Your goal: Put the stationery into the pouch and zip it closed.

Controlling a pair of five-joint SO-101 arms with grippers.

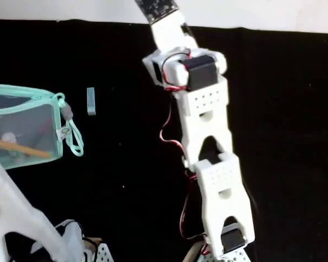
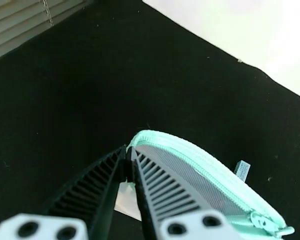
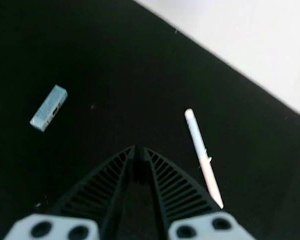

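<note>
The mint mesh pouch [image 1: 24, 128] sits at the far left of the black surface [image 1: 284, 109]. It is cut off by the frame edge and partly hidden behind a white arm, and a pencil [image 1: 19, 147] shows through the mesh. The left gripper [image 2: 126, 155] has its jaws clenched on the pouch's end. To the right lies a pale blue eraser [image 1: 91, 101]. The right gripper [image 3: 135, 152], jaws pressed together on nothing, hangs above the surface. A white pen [image 3: 202, 157] lies to its right.
</note>
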